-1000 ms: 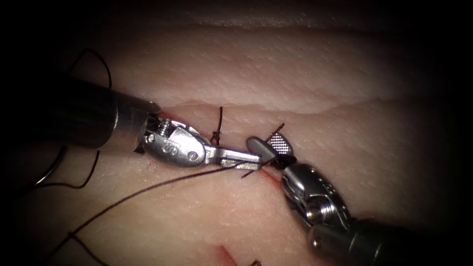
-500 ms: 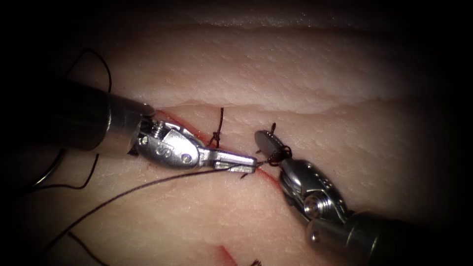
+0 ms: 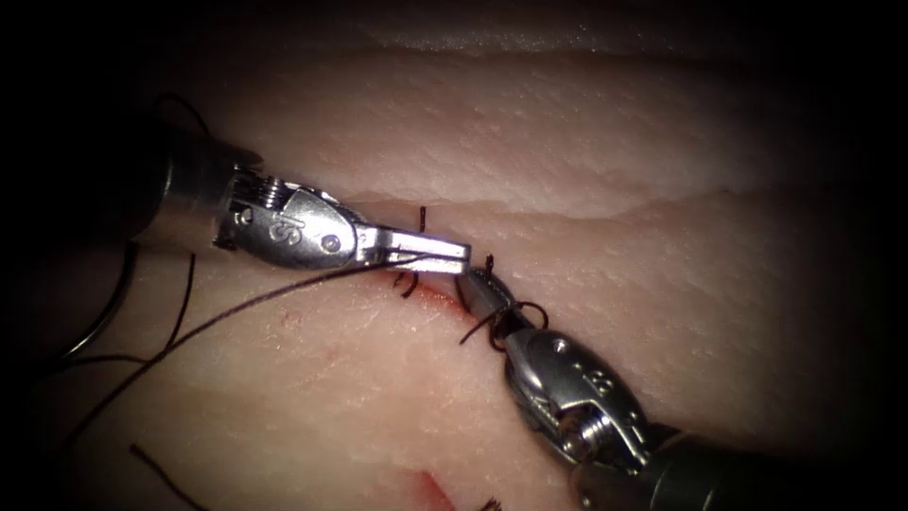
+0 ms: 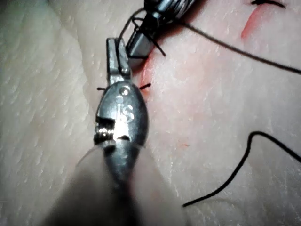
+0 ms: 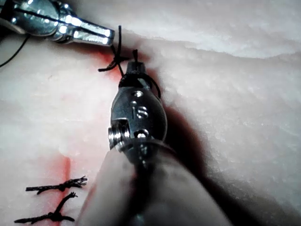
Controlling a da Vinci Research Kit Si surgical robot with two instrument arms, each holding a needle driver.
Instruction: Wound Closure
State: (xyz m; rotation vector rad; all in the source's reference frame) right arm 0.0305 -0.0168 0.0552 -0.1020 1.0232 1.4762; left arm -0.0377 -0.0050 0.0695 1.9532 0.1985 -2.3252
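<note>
My left tool [image 3: 452, 254] comes in from the left with its jaws shut on the long thread [image 3: 236, 310], which trails down to the left over the tissue [image 3: 586, 142]. The same shut jaws [image 4: 115, 56] appear in the left wrist view. My right tool [image 3: 473, 284] meets it from the lower right, shut on a short thread end, with loops of thread [image 3: 515, 317] wound round its jaws [image 5: 134, 70]. Both tips sit over the red cut [image 3: 437, 295], beside a tied stitch [image 3: 422, 218]. A thin curved arc, likely the needle [image 3: 99, 326], lies on the tissue at far left, held by neither tool.
Loose thread [image 3: 161, 468] curls over the tissue at the lower left. Cut ends of thread from earlier stitches [image 5: 56, 186] lie beside another stretch of red cut [image 5: 63, 167]. A ridge of tissue [image 3: 615, 203] runs across behind the tools.
The right tool's jaws have closed from open. It has slid left with thread loops round its jaws. The left tool has moved up and to the left, keeping hold of the long thread.
</note>
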